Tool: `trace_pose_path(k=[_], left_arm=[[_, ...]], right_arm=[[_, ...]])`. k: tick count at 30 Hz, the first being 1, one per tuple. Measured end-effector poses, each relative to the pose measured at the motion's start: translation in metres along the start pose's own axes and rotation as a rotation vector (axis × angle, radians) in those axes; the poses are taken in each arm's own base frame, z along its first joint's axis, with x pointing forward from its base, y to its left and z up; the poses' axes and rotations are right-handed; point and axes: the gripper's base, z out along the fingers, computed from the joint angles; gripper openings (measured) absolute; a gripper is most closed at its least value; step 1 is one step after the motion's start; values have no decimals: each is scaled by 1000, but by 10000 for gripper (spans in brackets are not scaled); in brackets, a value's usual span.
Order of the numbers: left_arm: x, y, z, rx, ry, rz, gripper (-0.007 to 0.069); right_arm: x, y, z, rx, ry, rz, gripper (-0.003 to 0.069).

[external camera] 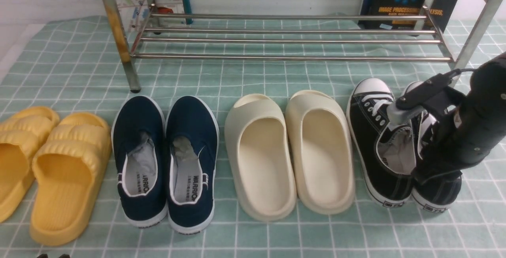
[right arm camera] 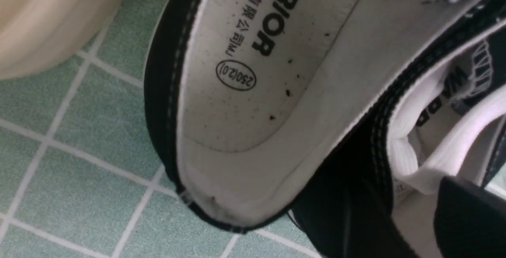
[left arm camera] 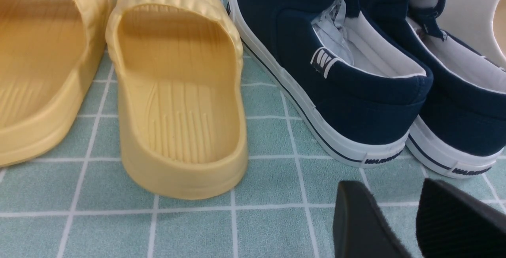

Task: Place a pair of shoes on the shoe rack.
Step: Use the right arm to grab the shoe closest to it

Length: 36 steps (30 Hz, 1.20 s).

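Observation:
The pair of shoes stands on the checked cloth at the right: the left black sneaker [external camera: 371,139] and, mostly behind my arm, the right black sneaker [external camera: 437,194]. My right gripper [external camera: 425,171] reaches down at their heels. In the right wrist view the gripper [right arm camera: 399,226] has its jaws apart, one dark finger [right arm camera: 470,218] over the right sneaker's opening [right arm camera: 435,112] and the other against the black canvas wall. The left sneaker's insole [right arm camera: 253,72] lies inside the shoe. The silver shoe rack [external camera: 284,56] stands at the back. My left gripper [left arm camera: 389,198] hangs open over bare cloth.
Cream slides [external camera: 292,151], navy slip-ons [external camera: 166,159] and yellow slides [external camera: 51,163] line up to the left of the sneakers. The navy slip-ons' heels [left arm camera: 379,131] lie just ahead of my left gripper. A dark book [external camera: 407,5] leans behind the rack.

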Motion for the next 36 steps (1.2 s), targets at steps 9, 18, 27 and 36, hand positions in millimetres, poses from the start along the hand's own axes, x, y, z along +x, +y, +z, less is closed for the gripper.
trace_pose_path(k=[9, 18, 27, 36], left_arm=[[0, 0, 0, 0, 0, 0, 239], [0, 0, 0, 0, 0, 0, 239], [0, 0, 0, 0, 0, 0, 239], [0, 0, 0, 0, 0, 0, 239]], right_arm=[[-3, 2, 9, -15, 13, 11, 25], [7, -1, -28, -1, -48, 27, 19], [31, -5, -96, 20, -205, 42, 19], [41, -6, -117, 55, -267, -146, 19]])
